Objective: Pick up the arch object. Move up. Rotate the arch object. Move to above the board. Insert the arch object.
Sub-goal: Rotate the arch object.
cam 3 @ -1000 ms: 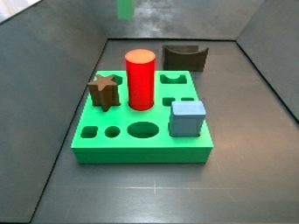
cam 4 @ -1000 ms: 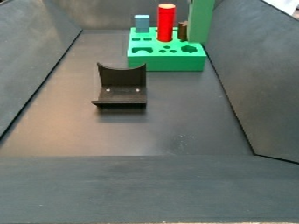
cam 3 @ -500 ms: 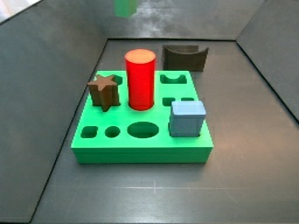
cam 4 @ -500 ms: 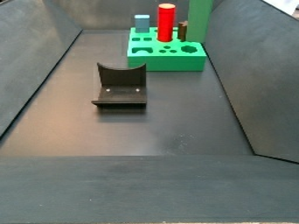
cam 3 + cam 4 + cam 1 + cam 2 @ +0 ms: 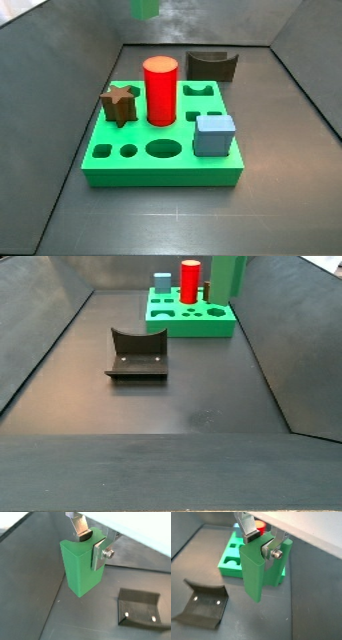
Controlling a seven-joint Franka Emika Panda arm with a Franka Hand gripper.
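The board (image 5: 120,170) sat mid-floor with a tall red cylinder (image 5: 160,90), a brown star piece (image 5: 119,105) and a blue-grey cube (image 5: 214,135) standing in it. The dark fixture (image 5: 211,65) stood right behind it. The arch object (image 5: 144,9) hung at the top edge; the gripper itself was out of frame.

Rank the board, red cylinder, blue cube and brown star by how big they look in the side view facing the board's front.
1. board
2. red cylinder
3. blue cube and brown star: look alike, so unranked; the cube is nearer the camera.

The gripper is out of this view; wrist views show it gripping the arch object.
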